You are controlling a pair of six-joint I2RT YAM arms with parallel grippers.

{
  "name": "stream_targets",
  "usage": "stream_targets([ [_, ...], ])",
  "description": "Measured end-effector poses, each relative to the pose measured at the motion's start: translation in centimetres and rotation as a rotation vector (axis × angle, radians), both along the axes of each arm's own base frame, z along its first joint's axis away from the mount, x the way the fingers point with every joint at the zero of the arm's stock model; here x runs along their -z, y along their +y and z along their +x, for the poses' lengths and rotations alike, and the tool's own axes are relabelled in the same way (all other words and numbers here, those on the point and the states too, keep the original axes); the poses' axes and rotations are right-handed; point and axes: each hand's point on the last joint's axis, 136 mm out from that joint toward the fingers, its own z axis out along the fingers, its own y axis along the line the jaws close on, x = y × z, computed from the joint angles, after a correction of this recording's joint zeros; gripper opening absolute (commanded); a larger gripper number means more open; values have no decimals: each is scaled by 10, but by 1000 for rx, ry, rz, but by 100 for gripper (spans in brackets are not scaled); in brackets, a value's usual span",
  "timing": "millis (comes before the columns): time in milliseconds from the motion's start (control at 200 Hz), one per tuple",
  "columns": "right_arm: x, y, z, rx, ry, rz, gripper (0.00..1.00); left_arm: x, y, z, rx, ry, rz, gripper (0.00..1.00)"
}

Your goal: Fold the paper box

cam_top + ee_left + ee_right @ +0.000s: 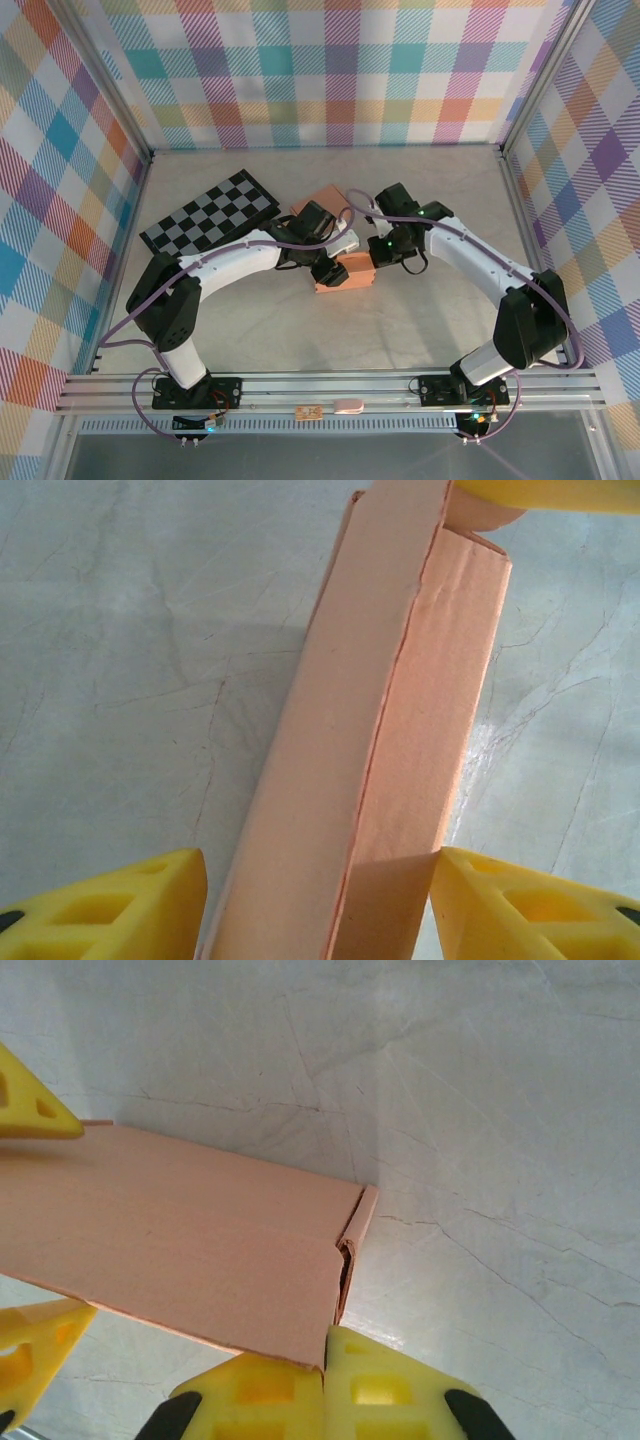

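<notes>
left hand (320, 870) straddling paper box (350, 730), yellow fingers (110, 910) either side of its long folded edge; one finger touching card, other just beside it; squeezing or not, cannot tell. right hand (325, 1352) pressed together, tips against near corner of box, beside small end flap. box lies mid-desk (300, 330) between both hands, partly folded, orange-brown. checkerboard (210, 213) flat on desk, left-rear of box, apart.

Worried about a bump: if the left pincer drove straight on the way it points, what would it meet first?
The paper box, already between the left pincer's fingers; it runs along that line. Further on, probably the right pincer, though depth is unclear.
</notes>
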Motion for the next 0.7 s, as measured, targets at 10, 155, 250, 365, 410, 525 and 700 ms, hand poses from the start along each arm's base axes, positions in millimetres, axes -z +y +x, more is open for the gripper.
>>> stream_targets([
  [10, 0, 0, 0, 2, 1, 1, 0, 0, 0, 0, 0, 0, 0, 58],
  [155, -5, 4, 3, 20, 4, 8, 0, 0, 0, -1, 6, 0, 3, 56],
  [250, -3, 5, 2, 28, 16, 4, 0, 1, -1, -3, 12, -1, 7, 56],
  [365, 1, 9, 0, 18, 20, -6, 0, 2, -1, -4, 14, -5, 13, 55],
  [410, 1, 9, 1, 17, 15, -11, 0, 2, -1, -4, 14, -6, 16, 54],
  [525, 5, 9, 4, 13, -8, -20, 0, 2, 0, -3, 11, -12, 21, 53],
  [700, 6, 13, 11, 15, -47, -9, 0, 2, 1, -1, -5, -14, 23, 60],
])
